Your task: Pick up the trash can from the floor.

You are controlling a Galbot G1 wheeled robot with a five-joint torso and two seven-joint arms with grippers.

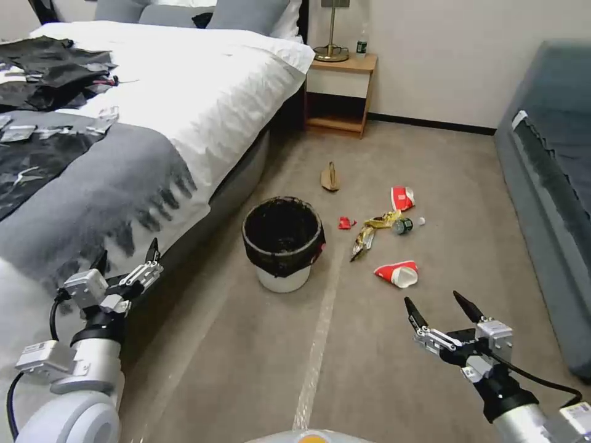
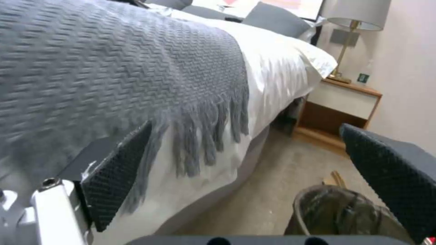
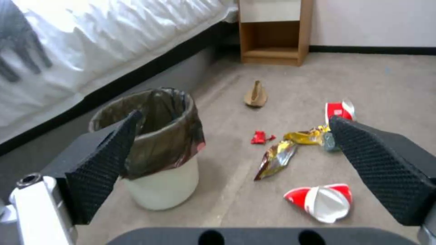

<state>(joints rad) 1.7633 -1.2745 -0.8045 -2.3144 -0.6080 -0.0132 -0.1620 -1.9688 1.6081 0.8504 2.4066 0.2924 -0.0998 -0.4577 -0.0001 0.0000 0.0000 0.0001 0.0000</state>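
Left gripper (image 1: 126, 257) hangs beside the grey-draped bed (image 1: 92, 184), fingers spread, nothing held. Small round white plastic trash can (image 1: 282, 243), black-lined, upright on beige carpet floor (image 1: 394, 369) near bed. Right gripper (image 1: 442, 311) low, wide open, empty.

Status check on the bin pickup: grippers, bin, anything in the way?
Left gripper open by the bed, right gripper open above the floor, both empty. Trash can upright on carpet, untouched. Litter beside it, approach clear.
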